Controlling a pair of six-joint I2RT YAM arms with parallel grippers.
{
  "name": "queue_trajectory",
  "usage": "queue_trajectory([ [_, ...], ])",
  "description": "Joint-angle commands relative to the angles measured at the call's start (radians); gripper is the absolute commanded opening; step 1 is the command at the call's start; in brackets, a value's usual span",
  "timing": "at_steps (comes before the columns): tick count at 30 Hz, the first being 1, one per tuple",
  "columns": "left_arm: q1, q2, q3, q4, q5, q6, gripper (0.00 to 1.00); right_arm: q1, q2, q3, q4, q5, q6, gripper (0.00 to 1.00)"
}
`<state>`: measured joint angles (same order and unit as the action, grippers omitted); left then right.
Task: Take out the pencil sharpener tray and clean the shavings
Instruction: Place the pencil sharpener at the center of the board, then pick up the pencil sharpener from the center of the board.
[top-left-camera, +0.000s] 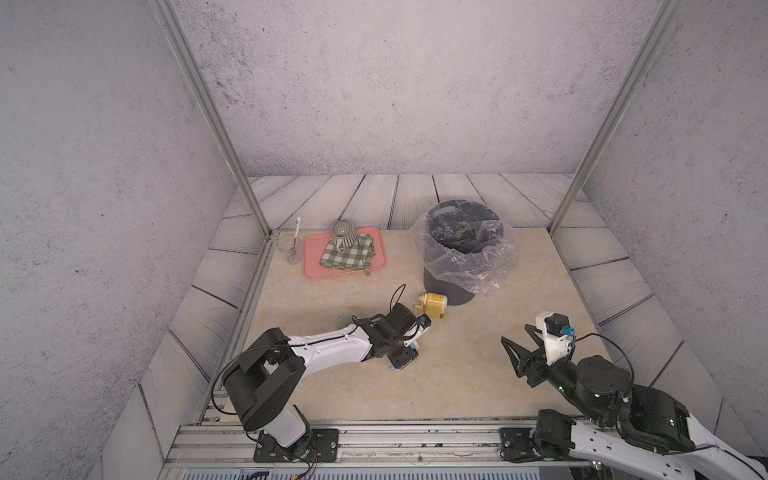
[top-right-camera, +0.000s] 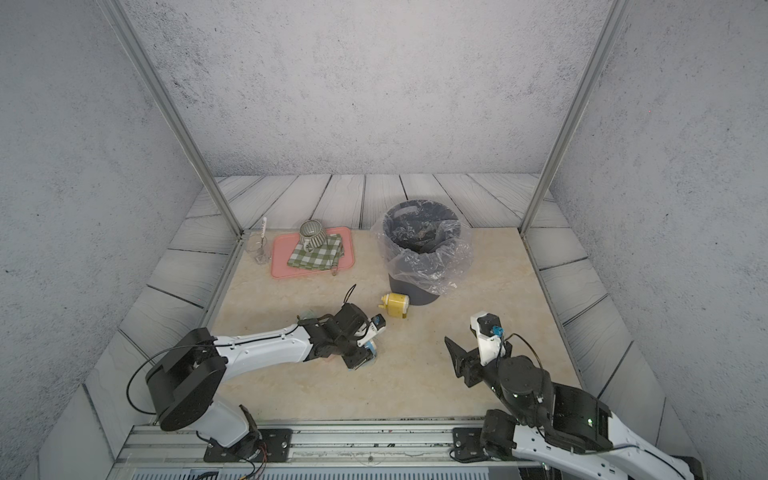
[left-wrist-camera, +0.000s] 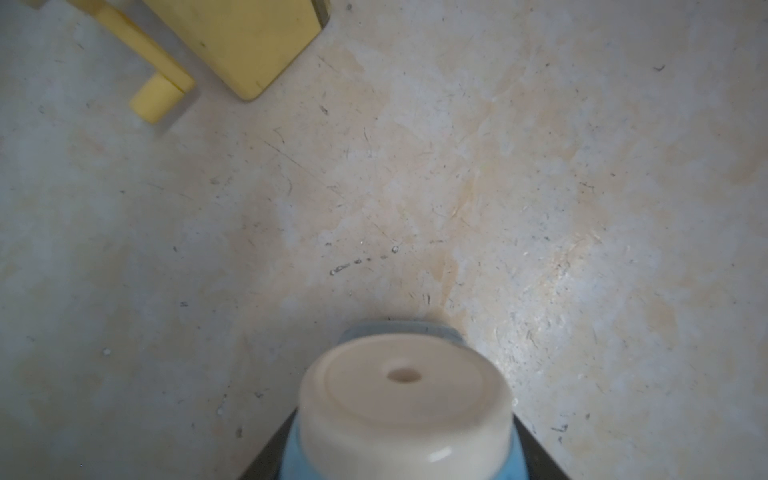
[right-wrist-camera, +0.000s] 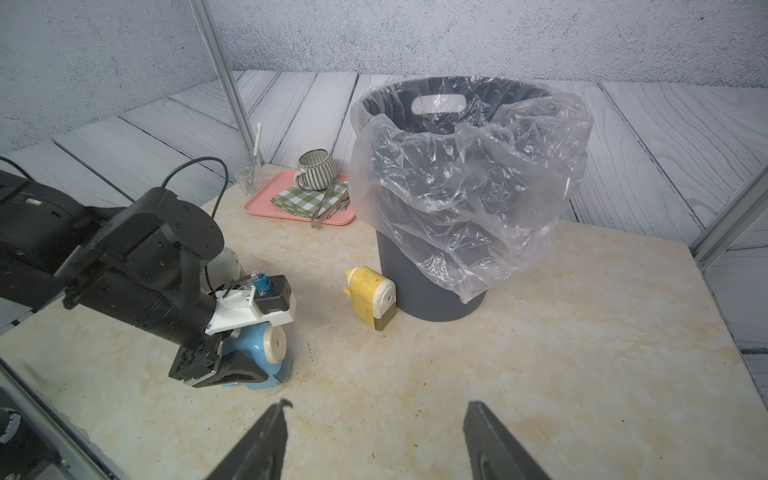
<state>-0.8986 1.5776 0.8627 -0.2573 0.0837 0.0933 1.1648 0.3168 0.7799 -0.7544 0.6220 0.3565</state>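
Note:
The yellow pencil sharpener (top-left-camera: 433, 305) stands on the table against the foot of the grey bin (top-left-camera: 446, 286). In the right wrist view its cream face and dark olive tray (right-wrist-camera: 385, 321) at the base show, the tray seated in the body. My left gripper (right-wrist-camera: 226, 368) is low over the table just left of the sharpener, shut on a blue device with a cream cap (left-wrist-camera: 405, 395). My right gripper (right-wrist-camera: 378, 405) hovers open at the front right with nothing between its fingers. Fine dark specks (left-wrist-camera: 528, 336) dot the table.
The bin has a clear plastic liner (right-wrist-camera: 478, 174). At the back left a pink tray (top-left-camera: 309, 253) carries a checked cloth and a striped mug, with a glass (top-left-camera: 289, 247) beside it. A pale greenish translucent thing (top-left-camera: 344, 319) is half hidden behind my left wrist.

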Motion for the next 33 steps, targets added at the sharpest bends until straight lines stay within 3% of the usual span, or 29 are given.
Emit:
queue_trajectory([
  [1, 0.006, -0.014, -0.019, 0.003, 0.001, 0.023, 0.38, 0.001, -0.015, 0.007, -0.018, -0.004, 0.013, 0.69],
  [2, 0.006, -0.022, -0.022, 0.004, 0.003, 0.030, 0.48, 0.001, -0.016, 0.006, -0.019, -0.005, 0.012, 0.70],
  [4, 0.006, -0.045, -0.031, 0.011, 0.018, 0.044, 0.77, 0.001, -0.015, 0.006, -0.019, -0.011, 0.006, 0.69],
  [5, 0.007, -0.057, -0.034, 0.012, 0.020, 0.047, 1.00, 0.001, -0.015, 0.005, -0.017, -0.013, 0.007, 0.69],
  [12, 0.006, -0.133, -0.005, -0.055, -0.039, 0.085, 0.99, 0.002, -0.013, -0.007, -0.008, -0.024, 0.010, 0.69],
  [19, 0.007, -0.318, 0.063, -0.099, -0.074, 0.129, 0.99, 0.001, -0.021, -0.014, -0.009, -0.005, 0.023, 0.70],
  [21, 0.006, -0.375, 0.070, -0.060, -0.030, 0.191, 0.99, 0.002, -0.035, -0.022, -0.003, 0.014, 0.034, 0.70],
  [26, 0.007, -0.442, 0.087, -0.028, 0.238, 0.371, 0.99, 0.002, -0.097, -0.048, 0.035, 0.027, 0.014, 0.69],
  [33, 0.028, -0.329, 0.174, -0.038, 0.426, 0.478, 0.95, 0.002, -0.138, -0.036, -0.019, 0.069, 0.019, 0.68],
])
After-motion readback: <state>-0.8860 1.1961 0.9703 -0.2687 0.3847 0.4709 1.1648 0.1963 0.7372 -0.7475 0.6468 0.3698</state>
